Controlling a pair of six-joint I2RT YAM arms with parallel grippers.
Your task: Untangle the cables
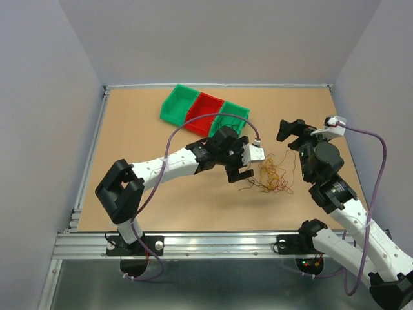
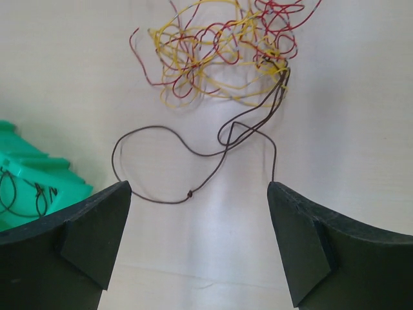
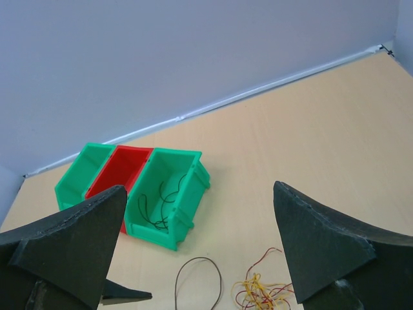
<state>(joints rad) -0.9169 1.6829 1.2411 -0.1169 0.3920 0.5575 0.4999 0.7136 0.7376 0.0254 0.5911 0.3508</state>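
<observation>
A: Let us start at the left gripper (image 2: 199, 191). How do we find it?

B: We see its jaws spread wide with nothing between them. It hangs over the table (image 1: 142, 129), and a dark strand (image 2: 189, 193) lies on the wood in the gap, touching neither finger.

A: And the right gripper (image 3: 200, 190)?

B: We find it fully apart too, empty, lifted above the table on the far side of the tangle.

A: Where do we place the cables (image 2: 219, 51)?

B: We place them on the table between the two grippers, just past the left fingertips: a loose clump of yellow and red curls. The dark strand runs out of it toward the left gripper in one open loop.

A: What of the containers?

B: We count three bins in a row, touching side to side, near the back of the table: a green bin (image 3: 80, 171), a red bin (image 3: 126, 165), and a second green bin (image 3: 164, 187) nearest the left gripper.

A: Anything in them?

B: In that nearest one we see thin black wires (image 3: 158, 206) curled on the floor.
</observation>
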